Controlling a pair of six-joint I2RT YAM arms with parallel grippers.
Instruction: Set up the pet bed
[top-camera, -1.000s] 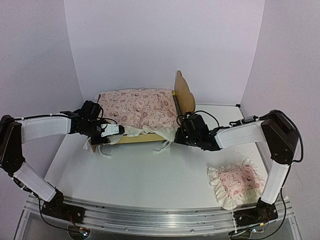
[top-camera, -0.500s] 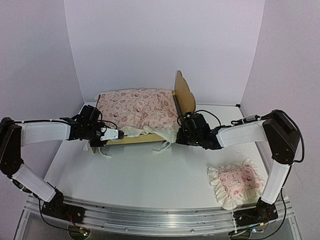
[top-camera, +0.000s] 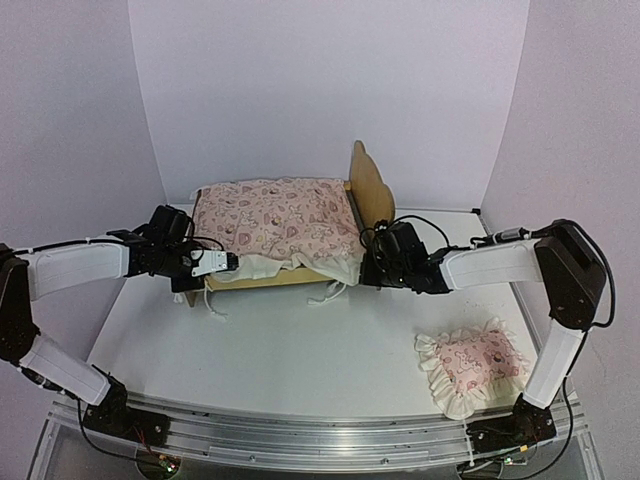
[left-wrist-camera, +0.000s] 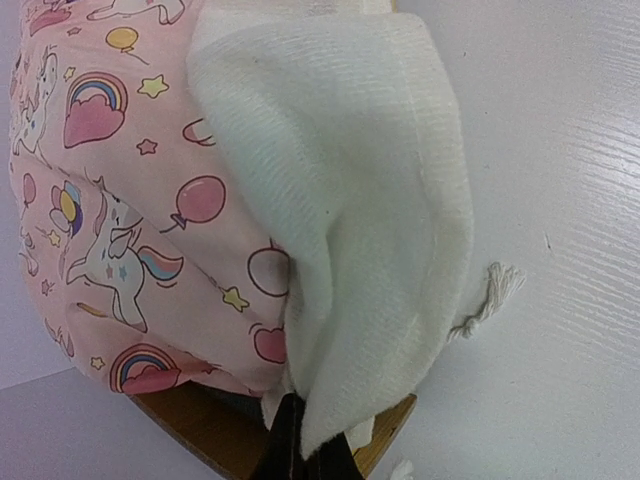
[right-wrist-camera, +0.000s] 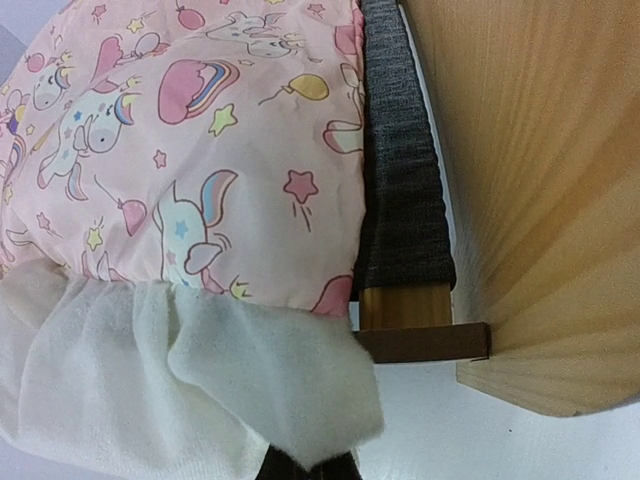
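The pet bed (top-camera: 371, 186) stands at the middle of the frame, toward the back of the table (top-camera: 280, 350), with its headboard on the right and the pink mattress cushion (top-camera: 275, 212) lying on it. The left gripper (top-camera: 233, 261) is pinched closed on the white ruffle (left-wrist-camera: 380, 200) at the cushion's lower left corner. The right gripper (top-camera: 363, 263) is pinched closed on the ruffle at the lower right corner, beside the headboard. Each one holds only the thin edge of the cloth, so I think a strong pull could make it slip out. An unequal pull could twist the cushion or drag the light frame. Near the headboard a strip of the dark fabric base is uncovered. The pillow (top-camera: 470, 365) waits at the lower right, well apart.
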